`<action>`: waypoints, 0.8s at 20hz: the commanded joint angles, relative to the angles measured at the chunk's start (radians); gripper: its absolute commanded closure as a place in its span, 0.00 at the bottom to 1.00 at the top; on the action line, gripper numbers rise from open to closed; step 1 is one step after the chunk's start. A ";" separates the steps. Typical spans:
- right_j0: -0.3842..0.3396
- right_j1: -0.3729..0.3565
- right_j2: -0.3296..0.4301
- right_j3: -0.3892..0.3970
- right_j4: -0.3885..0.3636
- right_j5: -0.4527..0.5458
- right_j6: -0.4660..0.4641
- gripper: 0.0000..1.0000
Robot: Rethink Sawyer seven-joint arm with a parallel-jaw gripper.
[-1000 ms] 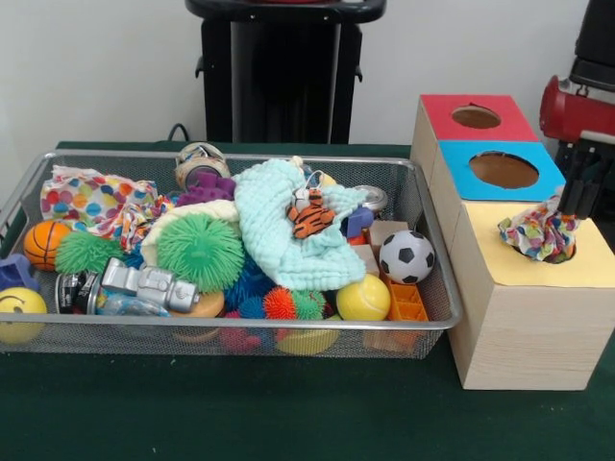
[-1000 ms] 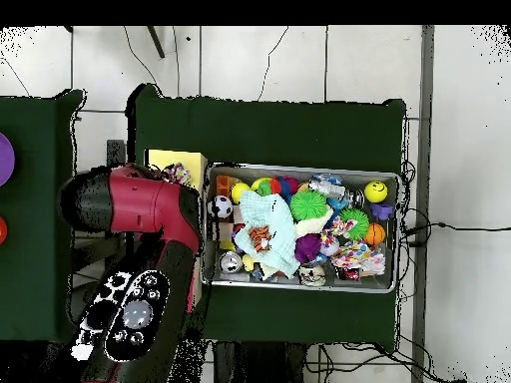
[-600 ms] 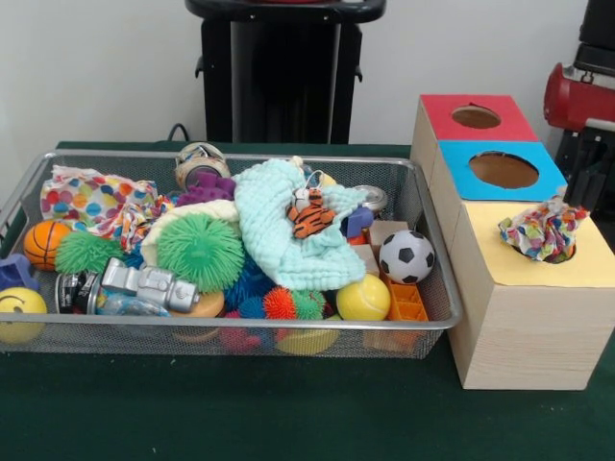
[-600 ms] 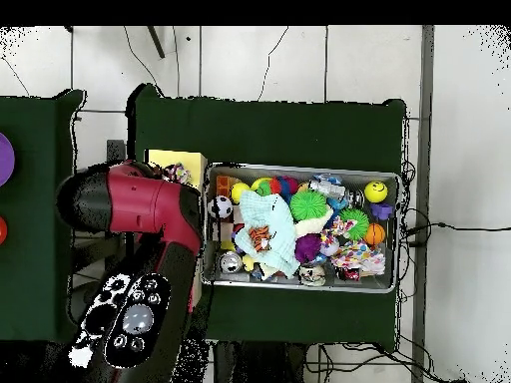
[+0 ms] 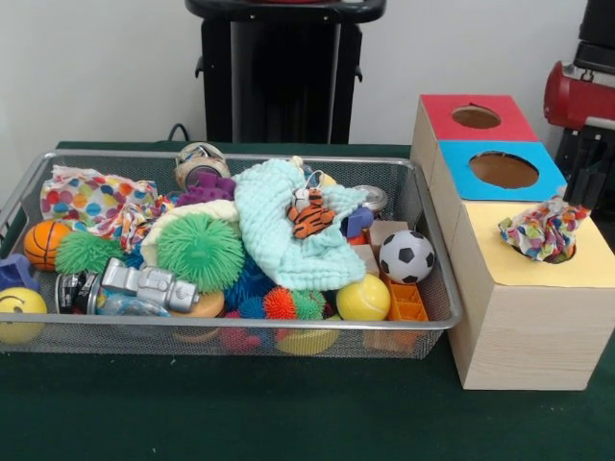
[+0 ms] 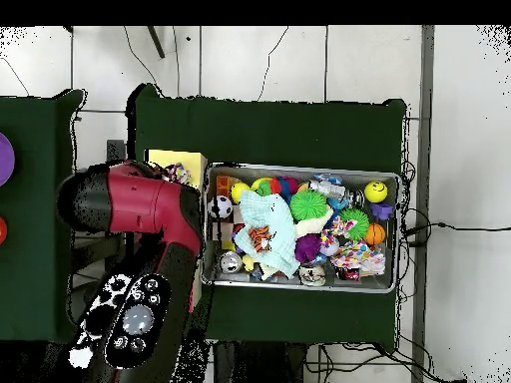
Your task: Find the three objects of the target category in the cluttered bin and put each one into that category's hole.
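A crumpled polka-dot cloth (image 5: 540,233) sits bunched in the hole of the box's yellow top (image 5: 538,269), with most of it sticking out. My gripper (image 5: 584,178) shows as a black shape at the right edge, just above and right of that cloth; its state is unclear. In the mesh bin (image 5: 240,325) lie a second polka-dot cloth (image 5: 96,204) at the left and a mint-green cloth (image 5: 279,235) in the middle, with a toy tiger (image 5: 310,216) on it. In the overhead view the red arm (image 6: 150,204) covers most of the box; the cloth (image 6: 178,175) peeks out.
The wooden box also has a red top (image 5: 476,117) and a blue top (image 5: 502,170), each with an open hole. The bin holds a soccer ball (image 5: 406,256), a spiky green ball (image 5: 200,252), a basketball (image 5: 45,243), a yellow ball (image 5: 363,299) and other toys.
The gripper has barely moved, and the polka-dot cloth stays in the yellow hole. Over the last half second nothing moves.
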 commanded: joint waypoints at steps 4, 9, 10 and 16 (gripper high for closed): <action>-0.006 0.065 0.061 0.106 0.007 -0.017 0.258 1.00; -0.009 0.068 0.064 0.121 0.004 -0.037 0.251 1.00; -0.006 0.074 0.060 0.116 0.003 -0.037 0.253 1.00; -0.020 0.085 0.087 0.144 0.012 -0.093 0.247 1.00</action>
